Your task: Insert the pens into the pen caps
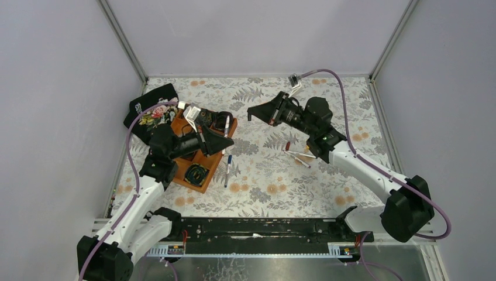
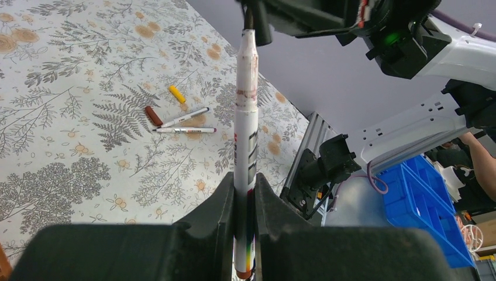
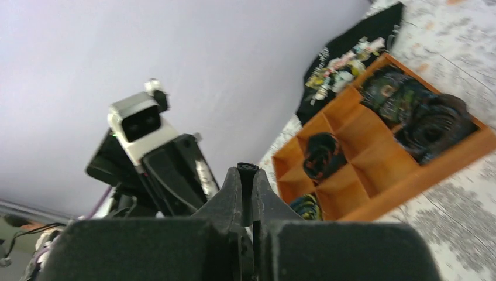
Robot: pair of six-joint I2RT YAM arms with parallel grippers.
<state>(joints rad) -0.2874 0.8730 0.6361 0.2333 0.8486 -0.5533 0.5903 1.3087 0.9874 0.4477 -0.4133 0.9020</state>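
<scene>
From above, the left gripper hangs over the right edge of a wooden tray, clamped across a white pen. A blue-tipped pen lies on the floral table cover just beside the tray. The right gripper is raised near the middle of the table, pointing toward the left one with a gap between them. Two loose pens lie crossed near the right arm, and a red cap is close by. A black cloth with a flower print sits at the tray's far left corner. The left wrist view shows its fingers pinched tight on the white pen, which stands straight up out of them. The pen's upper end meets a dark piece under the right arm at the top edge, but I cannot tell whether they touch. On the table beyond lie the two loose pens, the red cap at their end and a yellow cap just past it. In the right wrist view, its fingers are closed narrowly on a small black cap, with the open mouth facing outward. The left arm's camera housing is to the left and the compartmented tray to the right.
</scene>
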